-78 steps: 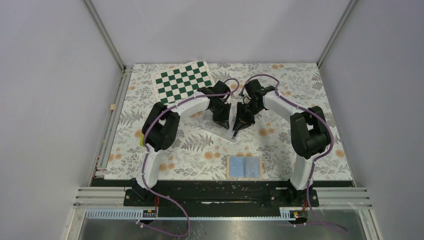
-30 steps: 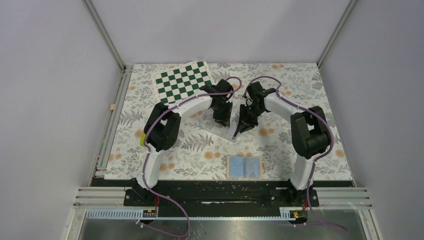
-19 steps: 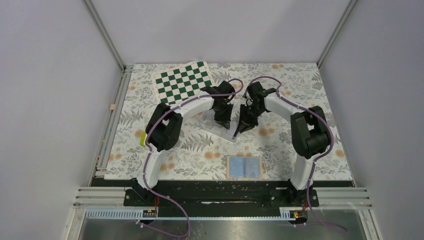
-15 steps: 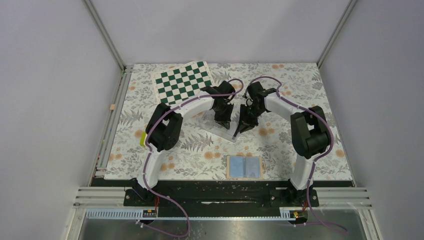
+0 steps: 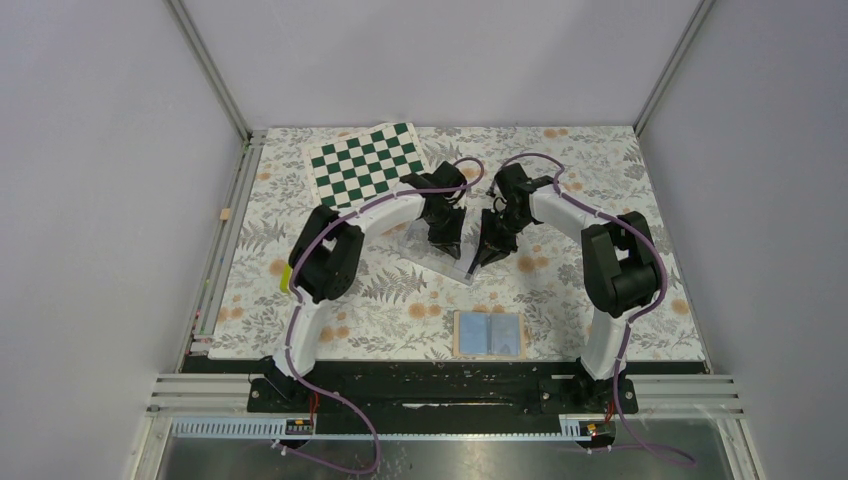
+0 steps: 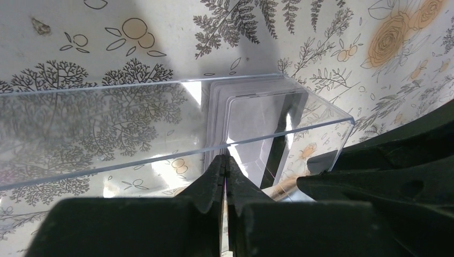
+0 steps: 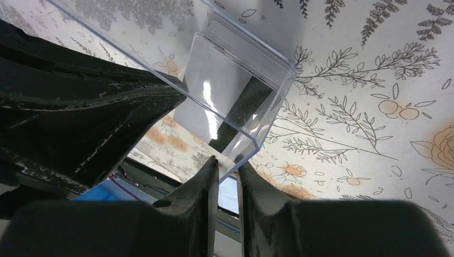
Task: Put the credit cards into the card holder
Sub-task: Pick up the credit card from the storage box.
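While thin glossy credit cards (image 6: 251,115) sit stacked inside the clear rigid box (image 6: 107,128), left jaws press together at its rim and right jaws pinch its end wall; the tan card holder (image 5: 488,334) lies open, well apart.

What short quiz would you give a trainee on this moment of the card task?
1. True or false: the card holder is snapped shut.
2. Where are the credit cards? A: stacked at one end of the clear box. B: inside the card holder. C: under the card holder.
3. Fill in: the left hand is ___ (open or shut).

Key: 1 false, it lies open with the blue inside up; 2 A; 3 shut.
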Motion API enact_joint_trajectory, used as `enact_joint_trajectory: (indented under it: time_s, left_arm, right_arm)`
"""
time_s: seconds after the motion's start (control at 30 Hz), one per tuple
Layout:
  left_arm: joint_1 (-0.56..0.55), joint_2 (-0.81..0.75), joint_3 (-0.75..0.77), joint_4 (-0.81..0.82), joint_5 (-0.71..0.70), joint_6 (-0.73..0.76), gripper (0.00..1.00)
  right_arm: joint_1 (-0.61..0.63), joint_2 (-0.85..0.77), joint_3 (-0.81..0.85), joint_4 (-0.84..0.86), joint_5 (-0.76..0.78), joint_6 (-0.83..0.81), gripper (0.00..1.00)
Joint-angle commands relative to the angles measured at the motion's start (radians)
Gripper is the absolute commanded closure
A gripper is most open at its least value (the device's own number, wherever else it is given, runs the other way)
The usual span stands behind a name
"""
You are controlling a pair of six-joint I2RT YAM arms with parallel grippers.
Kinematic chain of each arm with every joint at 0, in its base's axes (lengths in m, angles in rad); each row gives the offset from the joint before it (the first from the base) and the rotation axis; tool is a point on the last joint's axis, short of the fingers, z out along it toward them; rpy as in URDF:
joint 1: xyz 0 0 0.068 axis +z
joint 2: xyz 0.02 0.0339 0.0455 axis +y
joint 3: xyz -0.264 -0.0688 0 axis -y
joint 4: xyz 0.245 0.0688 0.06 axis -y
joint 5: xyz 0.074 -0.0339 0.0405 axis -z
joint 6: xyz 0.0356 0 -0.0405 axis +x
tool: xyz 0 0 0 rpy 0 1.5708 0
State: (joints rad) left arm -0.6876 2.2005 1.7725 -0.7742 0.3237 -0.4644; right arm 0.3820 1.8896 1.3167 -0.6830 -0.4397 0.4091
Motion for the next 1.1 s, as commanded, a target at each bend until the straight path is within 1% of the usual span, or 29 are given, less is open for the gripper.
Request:
enact_joint_trajectory:
  time_s: [0.0,0.43,0.7,0.83,0.9,1.0,1.07]
  left_arm:
    - [-0.018,-0.076,-0.035,0.113,0.124,-0.029,1.0]
    - [-0.018,-0.157,-0.108,0.169,0.176,-0.032,1.0]
    - [-0.019,-0.146,-0.131,0.178,0.202,-0.033,0.91]
    - [-0.019,-0.123,-0.123,0.166,0.189,-0.028,0.87]
    - [-0.018,-0.113,-0.119,0.165,0.182,-0.032,0.89]
    - [-0.018,-0.103,-0.112,0.165,0.178,-0.036,1.0]
    - [-0.017,-0.113,-0.114,0.167,0.168,-0.039,1.0]
  right_arm:
    - [0.003,0.018,-0.002,0.007,-0.035,-0.005,0.76]
    - [0.003,0.02,0.003,0.006,-0.04,-0.006,0.76]
    - [0.004,0.021,0.006,-0.001,-0.04,-0.009,0.76]
    - [0.003,0.021,0.004,0.0,-0.041,-0.009,0.76]
    - [0.003,0.02,0.003,0.0,-0.041,-0.01,0.76]
    - [0.003,0.015,0.003,0.0,-0.041,-0.01,0.76]
    - [0.003,0.006,0.002,-0.002,-0.038,-0.014,0.74]
